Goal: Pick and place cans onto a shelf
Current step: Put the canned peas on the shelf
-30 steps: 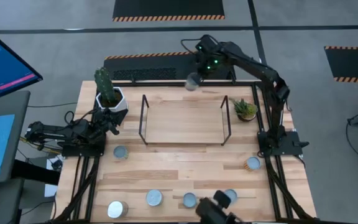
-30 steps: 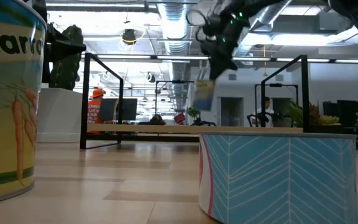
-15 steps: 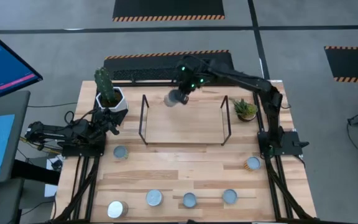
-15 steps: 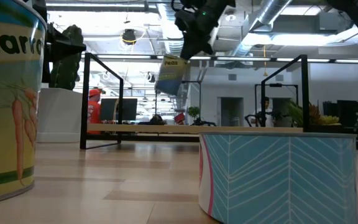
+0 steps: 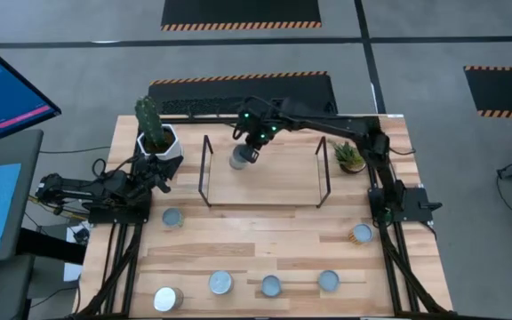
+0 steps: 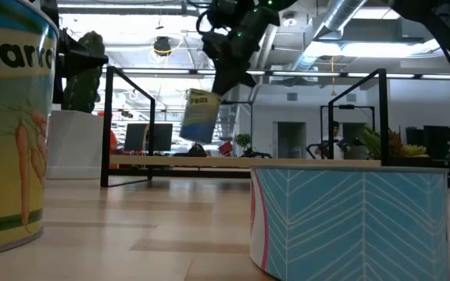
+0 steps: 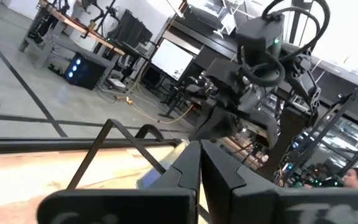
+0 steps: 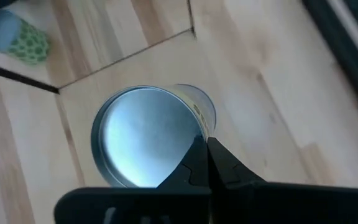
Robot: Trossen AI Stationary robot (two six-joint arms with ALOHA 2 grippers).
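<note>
Lighting: bright, even, from overhead ceiling fixtures [image 6: 162,45] at 12 o'clock; shadows faint. Glare: windows blown out, left wrist view, 2 o'clock. Focus: nearest cans [image 6: 348,220] sharp.
</note>
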